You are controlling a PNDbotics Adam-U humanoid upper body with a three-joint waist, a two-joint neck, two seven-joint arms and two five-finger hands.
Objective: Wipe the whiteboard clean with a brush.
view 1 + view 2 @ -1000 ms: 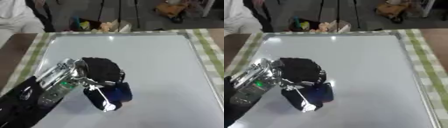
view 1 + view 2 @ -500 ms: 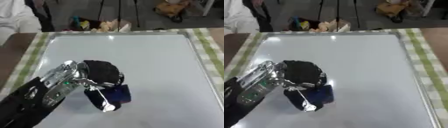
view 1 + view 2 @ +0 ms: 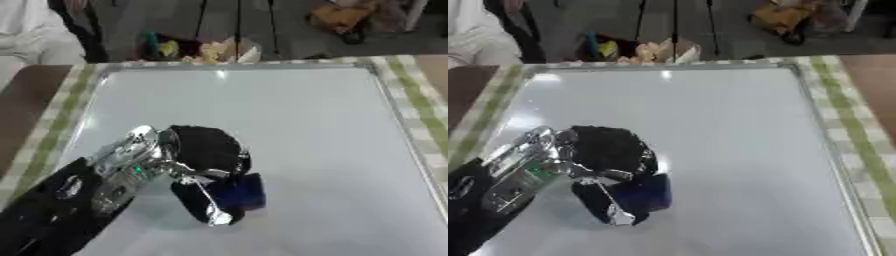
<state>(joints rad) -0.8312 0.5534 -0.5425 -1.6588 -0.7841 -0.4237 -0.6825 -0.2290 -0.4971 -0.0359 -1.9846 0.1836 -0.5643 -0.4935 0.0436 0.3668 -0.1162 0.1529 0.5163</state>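
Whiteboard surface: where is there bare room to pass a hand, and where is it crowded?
Bare: the whiteboard's whole right half up to its right frame, and the far strip. Crowded: near left, where the left hand holds the blue brush.

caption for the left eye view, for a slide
Left hand holds a blue brush on the whiteboard.

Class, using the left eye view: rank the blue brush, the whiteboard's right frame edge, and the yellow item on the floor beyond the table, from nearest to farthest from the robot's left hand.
1. Blue brush: held in the left robot hand, lower centre of the whiteboard.
2. Whiteboard's right frame edge: off to the right.
3. Yellow item: on the floor beyond the table, upper right.
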